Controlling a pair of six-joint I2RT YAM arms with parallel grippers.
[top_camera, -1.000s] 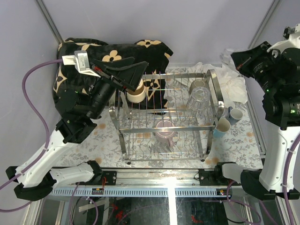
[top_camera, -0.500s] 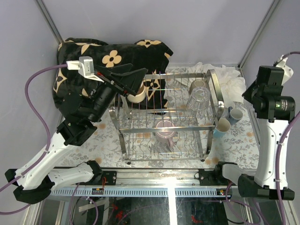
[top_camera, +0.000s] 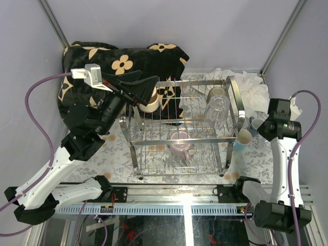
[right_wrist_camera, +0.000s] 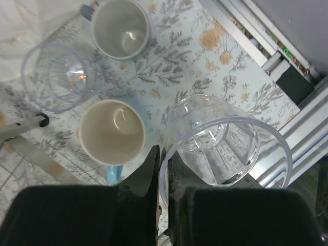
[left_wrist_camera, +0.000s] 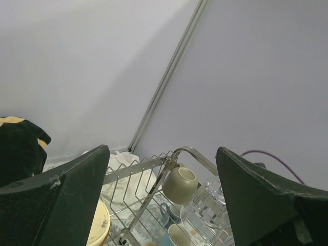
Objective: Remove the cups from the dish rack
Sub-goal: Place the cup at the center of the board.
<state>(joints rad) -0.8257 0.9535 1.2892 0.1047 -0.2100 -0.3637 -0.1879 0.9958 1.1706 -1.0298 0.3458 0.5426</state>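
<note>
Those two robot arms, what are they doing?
They are unloading the dish rack. The right gripper pinches the rim of a clear glass over the table right of the rack, beside a mug, a cup and another glass already out. The left gripper is open above the rack's left end, by a cream cup.

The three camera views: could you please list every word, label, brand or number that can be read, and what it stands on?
No text is legible in any view.
The black cloth shows flower motifs only, no letters.
The tablecloth carries printed flowers and leaves only.
The base rail bears a small tag, too small to read.
The clear glass has no marking visible.
</note>
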